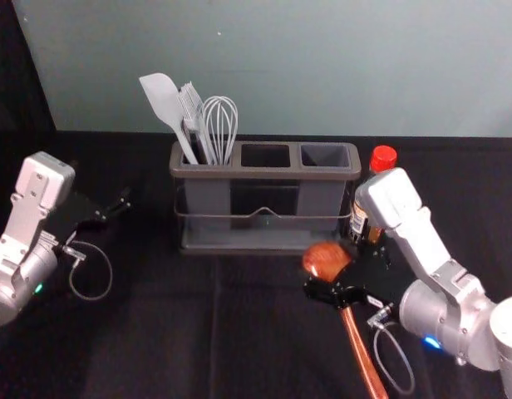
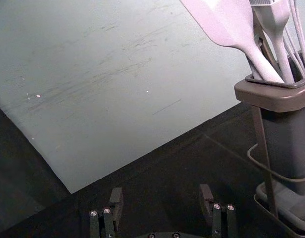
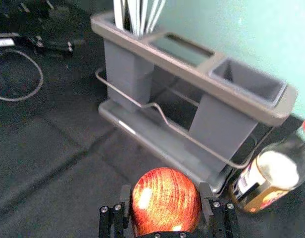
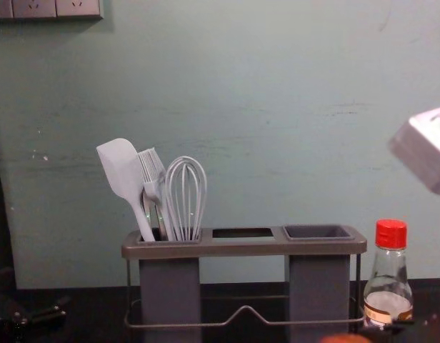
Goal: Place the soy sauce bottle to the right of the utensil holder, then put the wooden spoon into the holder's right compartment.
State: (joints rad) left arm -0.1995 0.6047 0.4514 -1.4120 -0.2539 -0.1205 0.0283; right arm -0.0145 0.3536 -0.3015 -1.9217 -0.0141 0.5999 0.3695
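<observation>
Wooden spoon (image 1: 327, 260) | in right end effector (image 1: 331, 288), reaching before holder (image 1: 266, 174) | left end effector (image 1: 115, 209) wide, holder's left

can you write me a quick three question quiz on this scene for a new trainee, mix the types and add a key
1. True or false: the soy sauce bottle stands to the right of the utensil holder.

2. Multiple choice: which of the holder's compartments is the whisk in?
A. left
B. middle
C. right

3. Short answer: which gripper is at the wooden spoon?

Key:
1. True
2. A, the left compartment
3. The right gripper
</observation>
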